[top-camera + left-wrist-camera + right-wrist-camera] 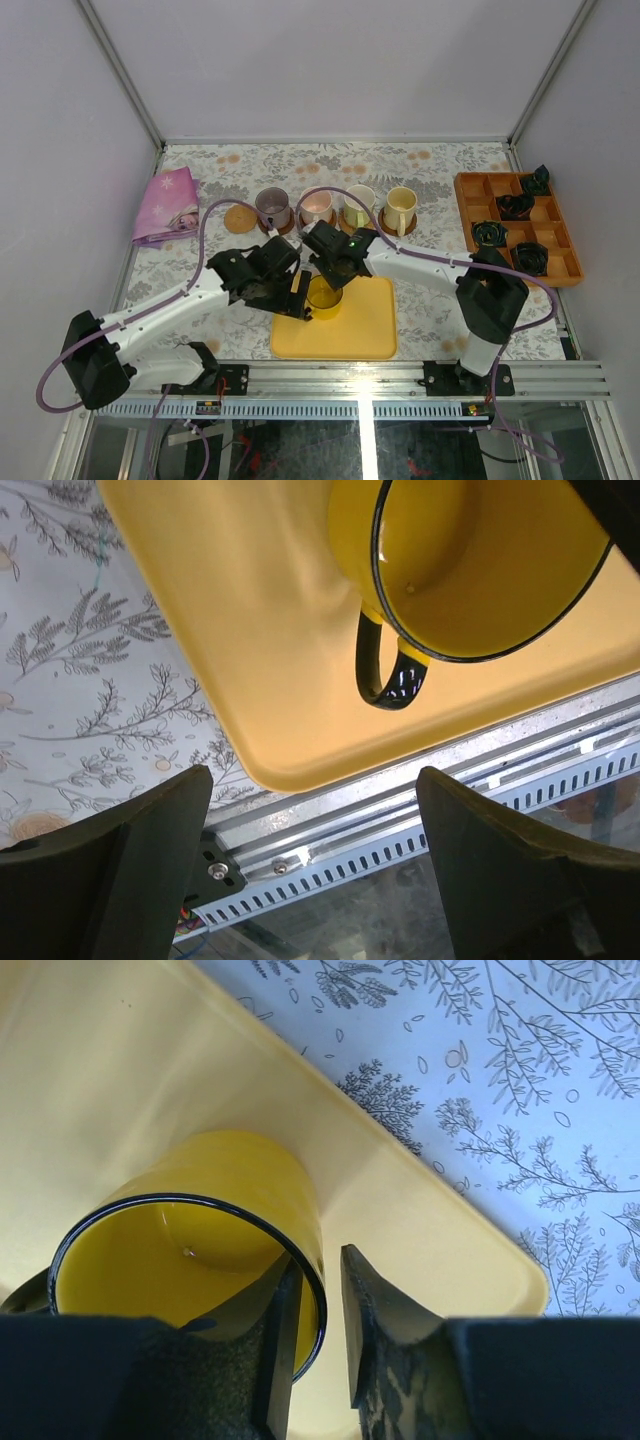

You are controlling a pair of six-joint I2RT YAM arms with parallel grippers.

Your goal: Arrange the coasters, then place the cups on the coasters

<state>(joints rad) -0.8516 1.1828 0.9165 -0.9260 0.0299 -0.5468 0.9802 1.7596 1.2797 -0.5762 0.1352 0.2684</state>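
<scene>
A yellow cup (pixel 324 295) (pixel 215 1175) stands upright on the flat yellow tray (pixel 355 330). My right gripper (pixel 335 278) (pixel 322 1265) straddles its black rim, one finger inside and one outside. The jaws are narrow, with a slit still showing between the outer finger and the wall. My left gripper (pixel 292 300) (pixel 315 815) is wide open and holds nothing. It hangs over the tray's left edge, short of the cup's black handle (pixel 385 675). One bare coaster (pixel 240 217) lies at the back left. Purple-grey (pixel 272 207), pink (pixel 317 205), green-handled white (pixel 358 203) and cream (pixel 400 205) cups sit on coasters in a row.
A pink cloth (pixel 165 205) lies at the back left. An orange compartment box (pixel 505 190) with small black parts stands at the back right. The metal rail (pixel 420 800) of the table's near edge runs on the near side of my left gripper.
</scene>
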